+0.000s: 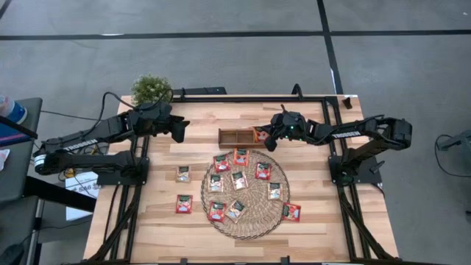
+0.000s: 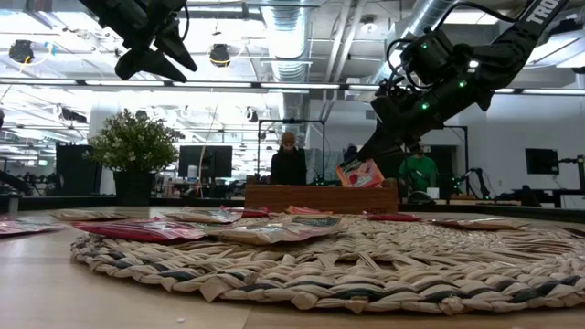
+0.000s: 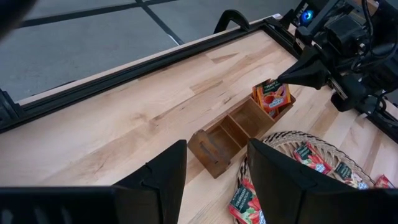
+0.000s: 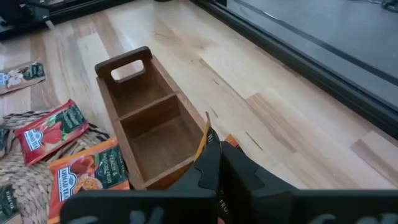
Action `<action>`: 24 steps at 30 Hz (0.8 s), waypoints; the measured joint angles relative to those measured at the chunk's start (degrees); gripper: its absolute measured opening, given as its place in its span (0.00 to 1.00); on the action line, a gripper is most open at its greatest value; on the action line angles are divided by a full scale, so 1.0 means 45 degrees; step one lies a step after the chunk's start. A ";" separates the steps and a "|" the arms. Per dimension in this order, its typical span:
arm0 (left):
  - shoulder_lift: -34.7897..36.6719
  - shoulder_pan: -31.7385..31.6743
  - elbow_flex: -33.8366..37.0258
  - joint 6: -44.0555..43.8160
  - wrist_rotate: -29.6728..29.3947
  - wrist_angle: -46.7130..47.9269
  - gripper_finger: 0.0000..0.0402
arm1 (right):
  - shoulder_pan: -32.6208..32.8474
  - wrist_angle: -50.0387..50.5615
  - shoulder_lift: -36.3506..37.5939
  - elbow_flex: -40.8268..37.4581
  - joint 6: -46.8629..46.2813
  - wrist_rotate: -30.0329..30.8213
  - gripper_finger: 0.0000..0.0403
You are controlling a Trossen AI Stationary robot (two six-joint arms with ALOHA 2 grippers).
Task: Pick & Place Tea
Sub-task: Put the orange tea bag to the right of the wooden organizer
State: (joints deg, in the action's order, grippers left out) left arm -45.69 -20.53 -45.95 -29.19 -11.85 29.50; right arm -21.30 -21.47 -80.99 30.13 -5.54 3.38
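Overhead: right gripper (image 1: 259, 135) pinches one sachet (image 1: 257, 135) at the tray's (image 1: 234, 137) right end; more tea (image 1: 239, 179) lies on the mat (image 1: 246, 221) and table, left gripper (image 1: 179, 128) parted, empty. Low view: sachet (image 2: 360, 174) hangs tilted over the tray, seemingly not yet seated. Right wrist: held by its edge; light, thin, floppy, best pinched at a rim.

White brand lettering that looks like "AHMAD TEA" is printed on the red-orange tea sachet (image 4: 87, 174) lying on the woven mat (image 4: 25, 186) beside the wooden tray (image 4: 149, 124); the smaller print below it cannot be read. The white letters "TRO" are seen, cut off by the frame edge, on the dark right arm (image 2: 548, 14). Most print on the other sachets is too small to be read.
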 joint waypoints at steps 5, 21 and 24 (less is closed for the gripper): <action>0.0000 0.0000 0.0000 0.0036 -0.0001 0.0000 0.40 | 0.0000 -0.0003 0.0000 0.0000 -0.0106 -0.0003 0.00; 0.0000 0.0000 0.0000 0.0102 0.0071 -0.0005 0.40 | 0.0000 0.0078 0.0000 0.0000 -0.0350 -0.0083 0.18; -0.0003 0.0000 -0.0005 0.0102 0.0121 -0.0005 0.40 | -0.0006 0.0170 0.0000 0.0005 -0.0345 -0.0083 0.23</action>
State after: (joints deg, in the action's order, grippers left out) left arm -45.70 -20.53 -45.98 -28.73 -11.31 29.47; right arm -21.33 -20.71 -80.99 30.15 -7.09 3.01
